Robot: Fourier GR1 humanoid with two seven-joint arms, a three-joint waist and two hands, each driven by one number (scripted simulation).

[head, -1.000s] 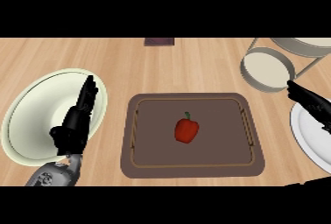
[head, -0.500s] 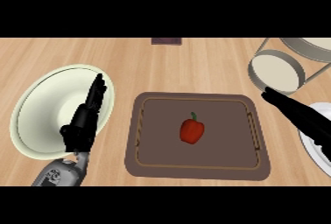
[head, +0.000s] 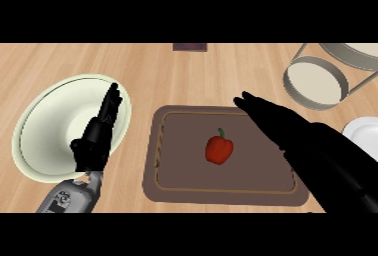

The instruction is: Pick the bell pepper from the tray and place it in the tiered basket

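Observation:
A red bell pepper [head: 219, 149] with a green stem lies near the middle of the brown tray [head: 177, 175]. My right hand [head: 275, 119] hovers over the tray's right side, fingers straight and pointing up-left, just right of the pepper and not touching it. My left hand [head: 96, 135] rests open at the left, fingers up, over the rim of a pale plate. The tiered basket [head: 317, 82], with round cream shelves in a grey wire frame, stands at the upper right.
A large pale green plate [head: 48, 125] lies left of the tray. A white plate [head: 363, 132] shows at the right edge. A small dark object [head: 190, 47] sits at the counter's far edge.
My right hand has moved left from the right edge, over the tray toward the pepper. The view has shifted slightly. The left hand and pepper stay put.

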